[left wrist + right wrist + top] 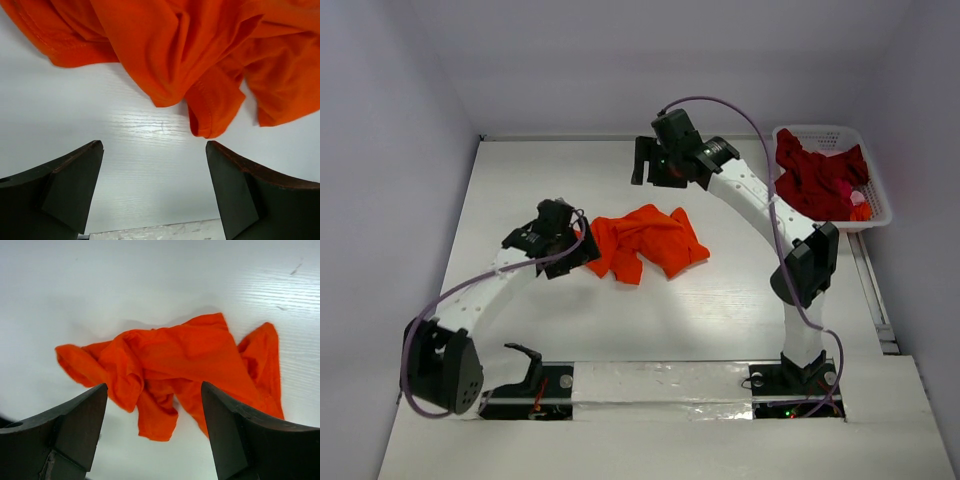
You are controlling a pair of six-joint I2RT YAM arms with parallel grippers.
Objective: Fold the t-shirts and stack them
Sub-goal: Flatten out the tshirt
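The orange t-shirt [645, 240] lies crumpled at frame centre. The left gripper [575, 248] sits just beside its left edge, jaws spread and empty. The right gripper [648, 168], likewise spread and empty, hovers at upper centre. The crimson t-shirt [818, 175] lies in the basket [882, 212], upper right.

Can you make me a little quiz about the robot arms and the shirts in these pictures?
1. True or false: the orange t-shirt is folded neatly on the table.
2. Where is the crimson t-shirt? A) in the white basket B) under the orange t-shirt C) on the floor
3. Fill in: the left gripper and the right gripper are both ____, holding nothing.
Key: 1 false, it lies crumpled; 2 A; 3 open.
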